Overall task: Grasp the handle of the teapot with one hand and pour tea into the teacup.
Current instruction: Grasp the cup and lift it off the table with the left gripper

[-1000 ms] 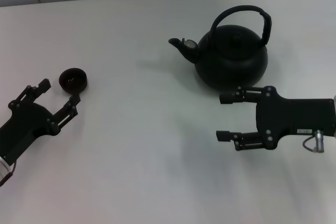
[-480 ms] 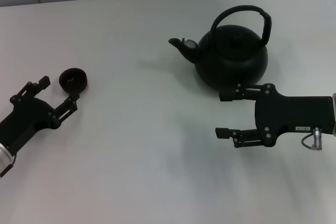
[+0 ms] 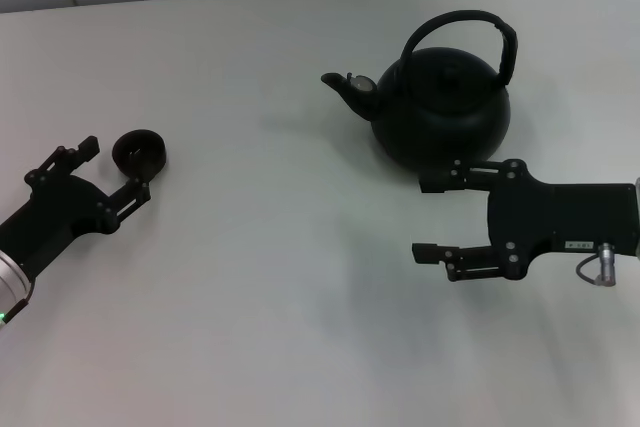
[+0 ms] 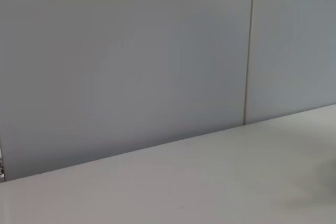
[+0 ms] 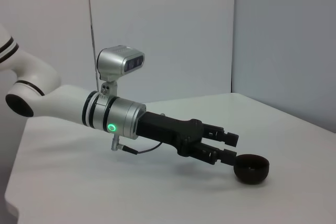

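A plain white table (image 3: 270, 277) fills the head view, backed by pale grey wall panels (image 4: 131, 51) with thin vertical seams.

The right gripper (image 3: 428, 219) lies low over the table on the right, its two black fingers spread wide apart and holding nothing, pointing toward the robot's left. Its upper finger (image 3: 445, 184) sits just beside the base of the teapot (image 3: 440, 112); whether it touches the pot cannot be told. The lower finger is well clear, over bare table. Behind the fingers come the flat black gripper body and a silver connector with a thin cable at the wrist.

The teapot stands upright at the far right of the table, round and matte black, its short spout (image 3: 345, 87) aimed toward the robot's left. The handle (image 3: 470, 22) arches upright over the domed lid, with nothing gripping it.

The left gripper (image 3: 115, 169) is on the left side, fingers parted, angled toward the teacup (image 3: 140, 151). One fingertip lies just beside the cup's near side and the other stops short of it, off to its side; the cup is not clamped. In the right wrist view the same gripper (image 5: 231, 146) shows at the end of a silver and white arm with a green ring light, and the teacup (image 5: 251, 168) sits upright on the table just beyond its fingertips.
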`<state>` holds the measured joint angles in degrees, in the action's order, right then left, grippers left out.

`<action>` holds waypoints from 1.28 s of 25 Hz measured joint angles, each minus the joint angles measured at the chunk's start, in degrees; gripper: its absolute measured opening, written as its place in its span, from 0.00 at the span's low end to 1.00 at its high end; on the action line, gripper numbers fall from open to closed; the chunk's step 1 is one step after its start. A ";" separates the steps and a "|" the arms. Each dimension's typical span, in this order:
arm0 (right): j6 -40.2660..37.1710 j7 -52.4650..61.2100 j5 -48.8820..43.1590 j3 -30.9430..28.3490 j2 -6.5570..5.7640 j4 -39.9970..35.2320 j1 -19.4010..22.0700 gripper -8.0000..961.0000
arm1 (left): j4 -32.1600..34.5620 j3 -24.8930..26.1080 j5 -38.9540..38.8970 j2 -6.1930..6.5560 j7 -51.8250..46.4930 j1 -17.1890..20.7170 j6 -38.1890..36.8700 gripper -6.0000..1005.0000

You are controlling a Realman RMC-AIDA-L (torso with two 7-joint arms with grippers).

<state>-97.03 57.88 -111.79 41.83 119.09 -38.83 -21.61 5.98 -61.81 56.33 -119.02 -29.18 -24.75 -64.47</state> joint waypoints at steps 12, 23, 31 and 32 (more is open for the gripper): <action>-0.41 0.34 0.00 0.00 0.07 -0.84 -0.01 0.82 | 0.00 0.11 0.00 0.08 -0.09 -0.47 3.32 0.78; -0.45 0.39 0.00 0.01 0.09 -0.81 -0.14 0.82 | 0.00 -0.17 0.01 -0.06 -0.09 -1.62 4.14 0.78; -0.44 0.39 0.04 0.01 0.09 -0.81 0.07 0.82 | -0.45 -0.47 0.47 -0.15 -0.09 -3.05 6.33 0.77; -0.44 0.39 0.04 0.01 0.09 -0.81 0.07 0.82 | -0.45 -0.47 0.47 -0.15 -0.09 -3.05 6.33 0.77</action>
<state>-97.47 58.27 -111.76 41.84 119.18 -39.63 -21.54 5.53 -62.28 56.80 -119.17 -29.27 -27.79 -58.14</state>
